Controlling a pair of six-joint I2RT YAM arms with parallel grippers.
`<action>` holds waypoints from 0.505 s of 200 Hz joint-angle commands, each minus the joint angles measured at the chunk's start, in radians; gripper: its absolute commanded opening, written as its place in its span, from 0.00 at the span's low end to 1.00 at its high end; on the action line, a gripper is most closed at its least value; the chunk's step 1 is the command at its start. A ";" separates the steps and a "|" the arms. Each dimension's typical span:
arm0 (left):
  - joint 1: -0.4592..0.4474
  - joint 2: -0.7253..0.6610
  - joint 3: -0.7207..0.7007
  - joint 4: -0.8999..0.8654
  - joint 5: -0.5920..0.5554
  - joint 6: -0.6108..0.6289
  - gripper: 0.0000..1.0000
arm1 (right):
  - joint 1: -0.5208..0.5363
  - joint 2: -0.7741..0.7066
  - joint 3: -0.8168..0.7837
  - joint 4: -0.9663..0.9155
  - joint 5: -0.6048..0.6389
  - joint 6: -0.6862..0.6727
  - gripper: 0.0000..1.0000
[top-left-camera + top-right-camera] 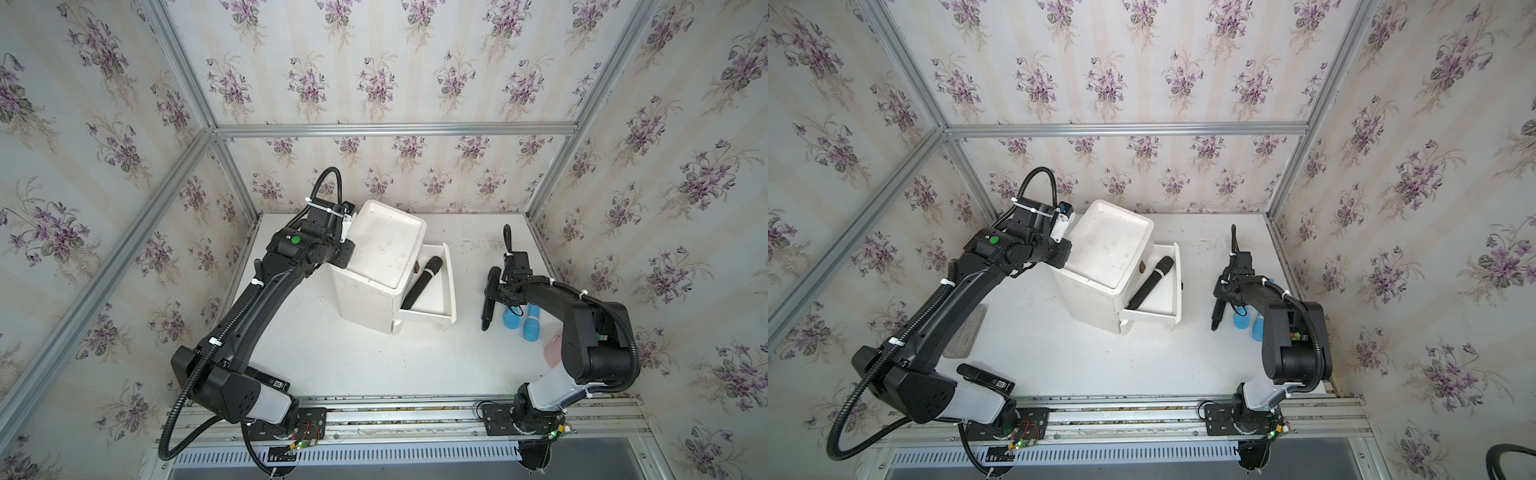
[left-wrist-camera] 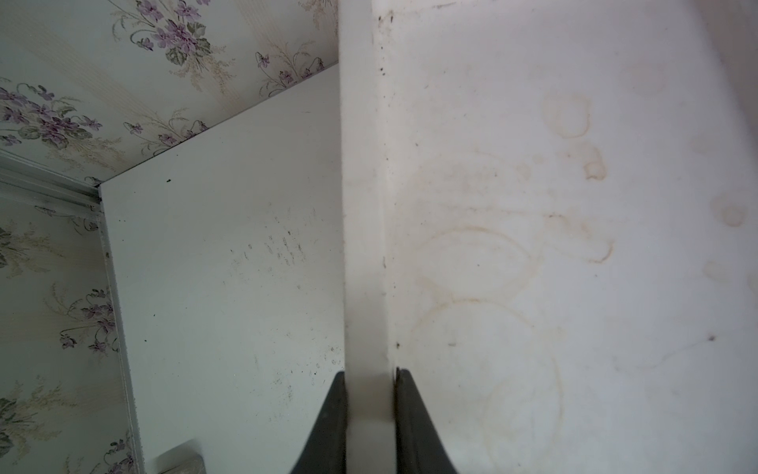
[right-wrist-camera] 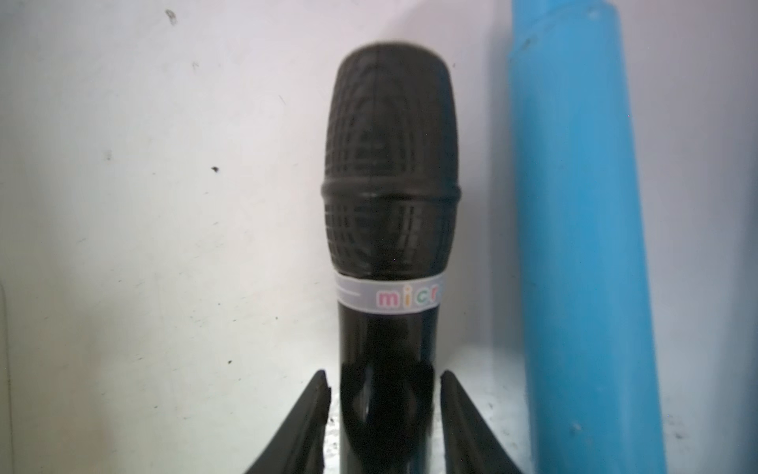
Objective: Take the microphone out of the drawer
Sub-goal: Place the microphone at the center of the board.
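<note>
White tabletop inside the floral-papered cage, both arms in shot

Right claw: jaws stand apart, with a sliver of table visible on each side of the handle, so it's released, not gripping. Between the jaws lies a black plastic handheld microphone with a mesh head and a grey "micr" band. It's flat on the table, well apart from the cabinet. Just beside it, roughly parallel, is a sky-blue plastic cylinder; both top views show two of those. I read this patch as the drop-off zone, and the claw sits low so the mic gets laid down, not dropped

Left claw: clenched on the raised rim of the white plastic drawer cabinet, one finger outside and one inside the stained top tray. I take that as bracing, so the light cabinet doesn't slide or tip while the drawer is worked

Pull-out drawer stands open toward the right arm. A second black microphone lies diagonally in it, head toward the back. So by my count one mic is out and one is in the drawer, job not closed. Next I'd lift the right claw straight off, without rolling the mic into the blue cylinders
</note>
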 commanded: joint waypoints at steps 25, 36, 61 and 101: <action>-0.002 -0.010 0.002 -0.009 -0.002 0.058 0.17 | 0.000 -0.053 0.018 -0.035 -0.008 -0.012 0.52; -0.002 -0.008 0.000 -0.008 -0.002 0.060 0.17 | 0.002 -0.079 0.021 -0.039 -0.024 -0.020 0.53; -0.002 -0.007 -0.001 -0.009 -0.005 0.059 0.17 | 0.023 -0.178 0.035 -0.045 -0.015 -0.047 0.61; -0.002 0.001 0.000 -0.009 -0.009 0.061 0.18 | 0.060 -0.211 0.161 -0.107 -0.089 -0.087 0.99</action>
